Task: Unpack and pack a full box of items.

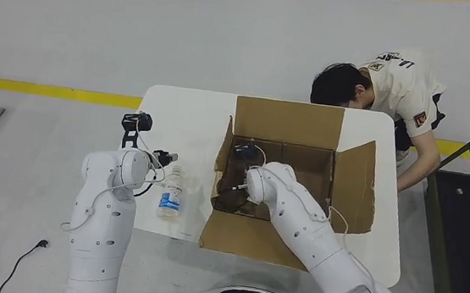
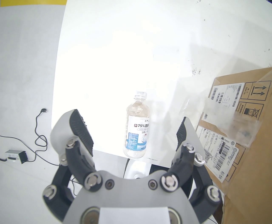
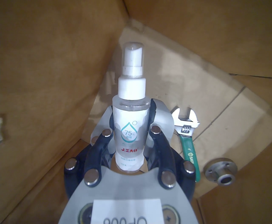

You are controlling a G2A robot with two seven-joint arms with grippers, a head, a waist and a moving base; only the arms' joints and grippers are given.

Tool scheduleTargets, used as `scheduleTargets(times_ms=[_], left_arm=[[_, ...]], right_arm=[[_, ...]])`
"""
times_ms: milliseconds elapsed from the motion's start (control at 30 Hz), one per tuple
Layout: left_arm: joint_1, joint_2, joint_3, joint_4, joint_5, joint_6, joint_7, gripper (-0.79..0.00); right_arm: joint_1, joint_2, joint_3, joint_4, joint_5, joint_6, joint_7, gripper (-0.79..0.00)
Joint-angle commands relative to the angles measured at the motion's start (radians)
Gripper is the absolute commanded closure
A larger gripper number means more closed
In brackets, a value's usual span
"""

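An open cardboard box stands on the white table. My right gripper is inside the box, shut on a clear spray bottle with a white pump and clear cap. A green-handled adjustable wrench and a round metal flange lie on the box floor beside it. My left gripper hangs open above the table's near edge, left of the box. Below it a clear alcohol bottle lies on the table, apart from the fingers.
A person bends over at the table's far right corner, beyond the box, touching none of the items. The box flaps are spread outward. A dark green rack stands right of the table. A cable and plug lie on the floor at left.
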Motion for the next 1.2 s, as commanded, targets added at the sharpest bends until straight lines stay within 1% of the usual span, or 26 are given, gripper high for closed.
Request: scheduleTargets(times_ms=[0, 167, 333, 467, 600, 667, 967, 1033, 1100, 1167], left_arm=[[0.0, 0.0, 0.0, 0.0, 0.0, 0.0, 0.0, -0.785], [0.0, 0.0, 0.0, 0.0, 0.0, 0.0, 0.0, -0.785], [0.0, 0.0, 0.0, 0.0, 0.0, 0.0, 0.0, -0.785], [0.0, 0.0, 0.0, 0.0, 0.0, 0.0, 0.0, -0.785], [0.0, 0.0, 0.0, 0.0, 0.0, 0.0, 0.0, -0.785], [0.0, 0.0, 0.0, 0.0, 0.0, 0.0, 0.0, -0.785], [0.0, 0.0, 0.0, 0.0, 0.0, 0.0, 0.0, -0.785], [0.0, 0.0, 0.0, 0.0, 0.0, 0.0, 0.0, -0.785], [0.0, 0.0, 0.0, 0.0, 0.0, 0.0, 0.0, -0.785], [0.0, 0.0, 0.0, 0.0, 0.0, 0.0, 0.0, -0.785]], right_arm=[[-0.025, 0.013, 0.031, -0.072, -0.025, 0.013, 0.016, 0.0], [-0.116, 0.051, 0.129, -0.29, -0.098, 0.034, 0.07, 0.0], [-0.227, 0.087, 0.254, -0.52, -0.139, 0.019, 0.123, 0.0], [-0.298, 0.103, 0.329, -0.661, -0.141, -0.008, 0.138, 0.0], [-0.333, 0.11, 0.351, -0.71, -0.143, -0.037, 0.129, 0.0], [-0.335, 0.11, 0.349, -0.69, -0.143, -0.045, 0.119, 0.0], [-0.335, 0.11, 0.349, -0.69, -0.143, -0.045, 0.119, 0.0], [-0.344, 0.109, 0.352, -0.694, -0.128, -0.048, 0.09, 0.0], [-0.358, 0.111, 0.364, -0.725, -0.115, -0.059, 0.048, 0.0], [-0.37, 0.114, 0.382, -0.771, -0.117, -0.07, 0.033, 0.0]])
